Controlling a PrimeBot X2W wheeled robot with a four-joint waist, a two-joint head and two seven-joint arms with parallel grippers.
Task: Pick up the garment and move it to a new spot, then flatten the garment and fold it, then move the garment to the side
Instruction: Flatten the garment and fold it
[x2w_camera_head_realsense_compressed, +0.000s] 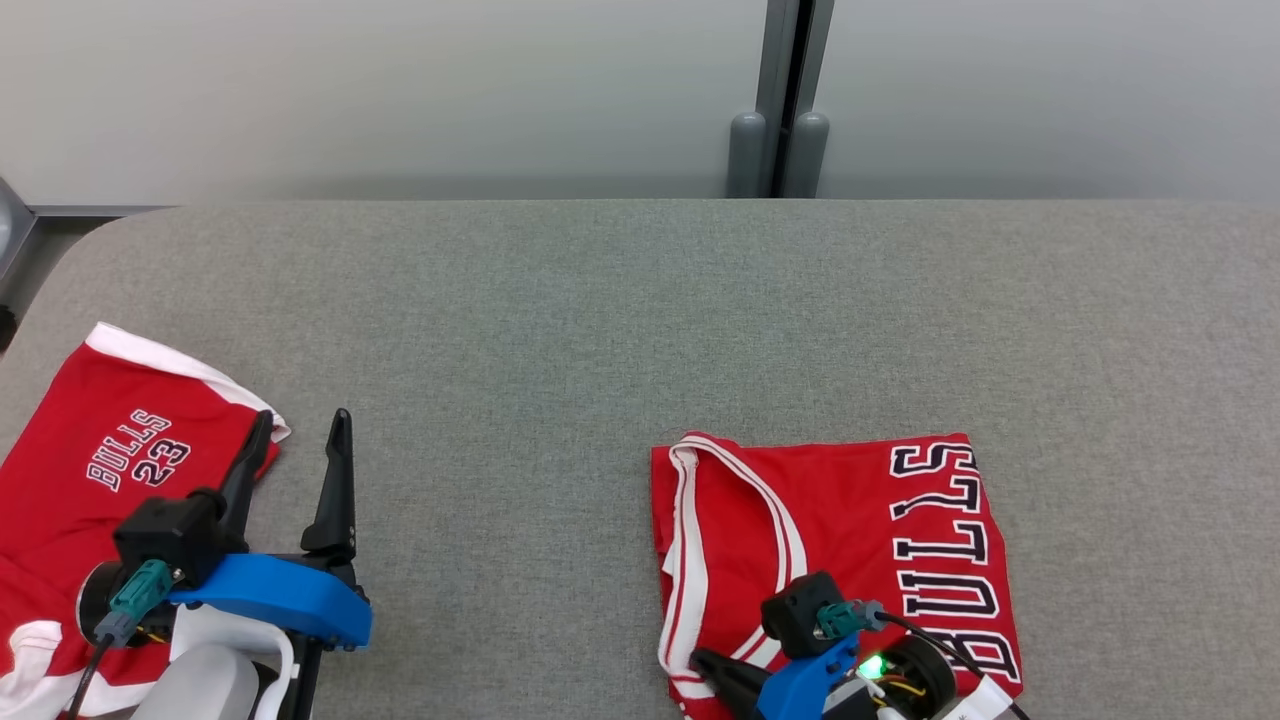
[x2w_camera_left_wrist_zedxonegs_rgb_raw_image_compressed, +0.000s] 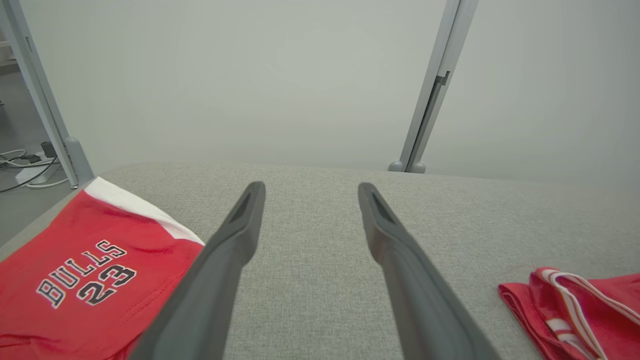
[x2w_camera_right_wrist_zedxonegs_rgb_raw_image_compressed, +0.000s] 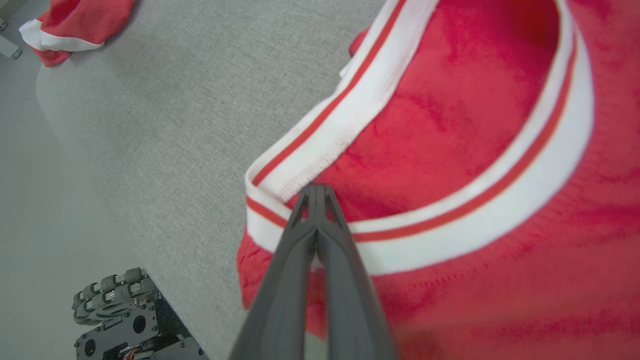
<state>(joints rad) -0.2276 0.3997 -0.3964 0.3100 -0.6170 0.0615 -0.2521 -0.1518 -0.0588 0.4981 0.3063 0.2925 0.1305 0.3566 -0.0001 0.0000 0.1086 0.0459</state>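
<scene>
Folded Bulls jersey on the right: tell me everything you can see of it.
The folded Bulls jersey is red knit-looking cloth with white, red-striped trim and dark, white-edged BULLS lettering. It lies as a flat rectangle near the front edge of the grey fabric table. The right gripper is shut on its trim at the near left corner.

jersey (x2w_camera_head_realsense_compressed: 850, 505) | red, white trim (BULLS lettering) | folded flat | lower right of head view

"BULLS 23" on left red shorts (x2w_camera_head_realsense_compressed: 60, 520); "BULLS" on folded jersey (x2w_camera_head_realsense_compressed: 850, 520).
</scene>
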